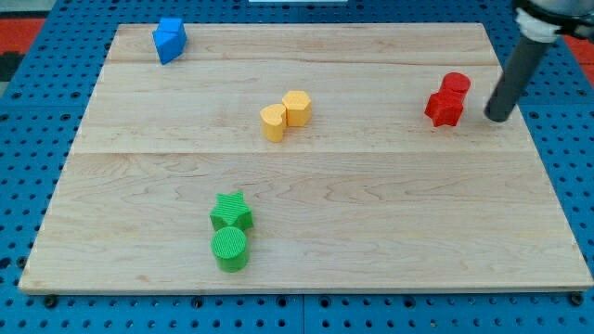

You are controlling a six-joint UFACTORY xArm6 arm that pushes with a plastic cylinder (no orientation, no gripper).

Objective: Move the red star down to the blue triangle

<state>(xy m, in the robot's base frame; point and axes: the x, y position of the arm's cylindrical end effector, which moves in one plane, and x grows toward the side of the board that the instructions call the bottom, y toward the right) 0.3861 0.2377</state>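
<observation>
Two red blocks touch each other at the view's right. The lower one point(445, 109) looks like the red star, and the upper one point(456, 84) is rounder. A blue block point(169, 40) sits near the board's top left corner. Its shape is angular, like a triangle, and I cannot tell whether it is one piece or two pressed together. My tip point(498, 118) rests on the board just right of the red star, a short gap away and not touching it. The dark rod rises from the tip toward the view's top right.
Two yellow blocks point(285, 115) touch near the board's centre. A green star point(231, 212) and a green cylinder point(229, 249) touch at the lower left of centre. The wooden board point(390, 232) lies on a blue pegboard.
</observation>
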